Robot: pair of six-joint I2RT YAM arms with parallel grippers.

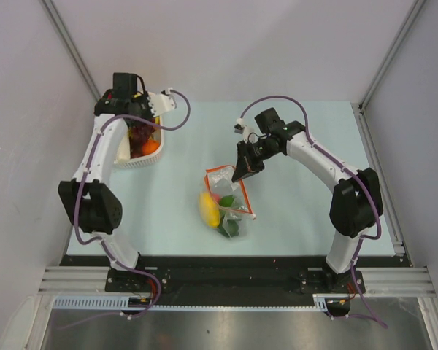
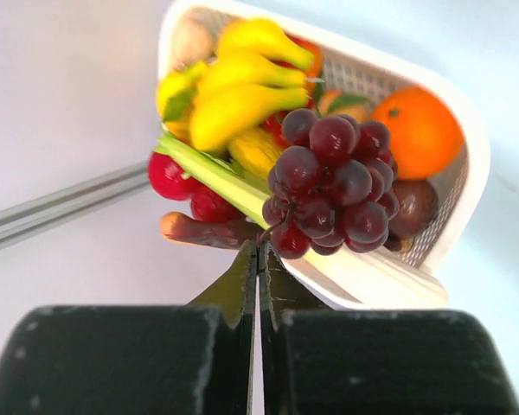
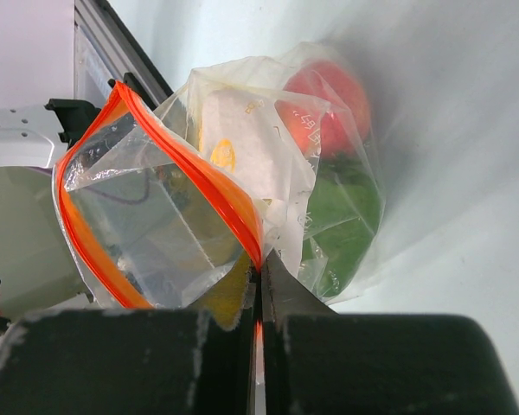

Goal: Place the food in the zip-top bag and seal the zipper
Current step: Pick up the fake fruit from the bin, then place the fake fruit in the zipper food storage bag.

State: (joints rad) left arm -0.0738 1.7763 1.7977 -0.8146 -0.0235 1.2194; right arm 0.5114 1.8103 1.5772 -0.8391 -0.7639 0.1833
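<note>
Zip-top bag (image 3: 147, 225) rests on the worktop (image 1: 292, 219), its zipper (image 3: 209, 183) pinched in the clenched right hand (image 3: 259, 259); left hand (image 2: 258, 255) grips the purple grape bunch (image 2: 333, 181) over the white basket (image 2: 450, 199).

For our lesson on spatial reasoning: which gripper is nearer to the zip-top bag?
Right. The right gripper pinches the orange-red strip of the zip-top bag; the left gripper is far off, at the white basket.

The red food (image 3: 330, 97) inside the zip-top bag (image 3: 156, 216) is blurred.
</note>
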